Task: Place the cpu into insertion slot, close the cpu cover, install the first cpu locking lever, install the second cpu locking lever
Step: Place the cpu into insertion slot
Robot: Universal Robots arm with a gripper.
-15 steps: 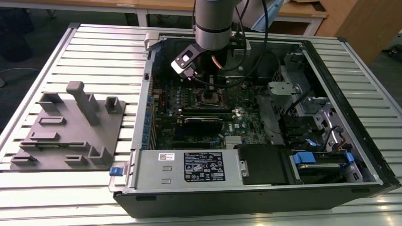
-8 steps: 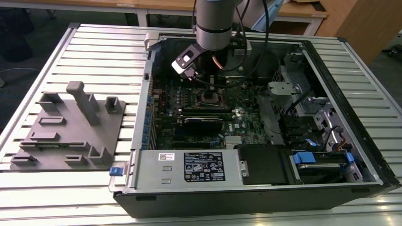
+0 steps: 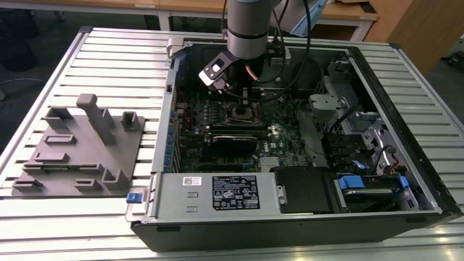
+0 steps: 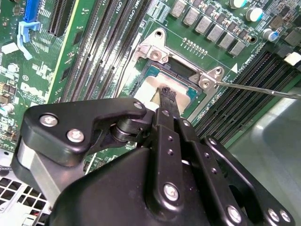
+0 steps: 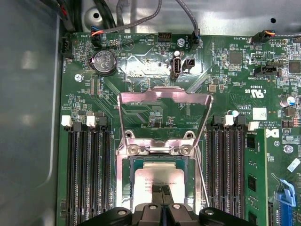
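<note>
The gripper (image 5: 162,189), fingers pressed together and holding nothing, has its tips down on the chip (image 5: 160,175) lying in the socket (image 5: 122,181). The cover (image 5: 164,95) stands raised at the socket's edge.

Ribbed pale metal surface (image 3: 108,49), slats with a soft sheen. On it a grey block (image 3: 80,152): looks like matt plastic, smooth faces. Black case (image 3: 290,234), dull outside; in the first wrist view its inner wall (image 5: 28,117) is bare grey sheet metal, faintly reflective. Green board (image 5: 117,80), lacquered, slight gloss. Top of cpu (image 5: 157,176): pale silvery metal, matt. Thin cover (image 5: 163,101): silver metal, satin, smooth. Rim of slot (image 5: 123,183): the same bright metal. Thin lever (image 4: 263,89): polished metal rod. Long memory slots (image 5: 87,174): black plastic, semi-matt. Round coin cell (image 5: 104,62): shiny metal. Black gripper (image 4: 165,92): smooth, low sheen, bright metal screws. Blue latch (image 5: 288,190): glossy plastic.
</note>
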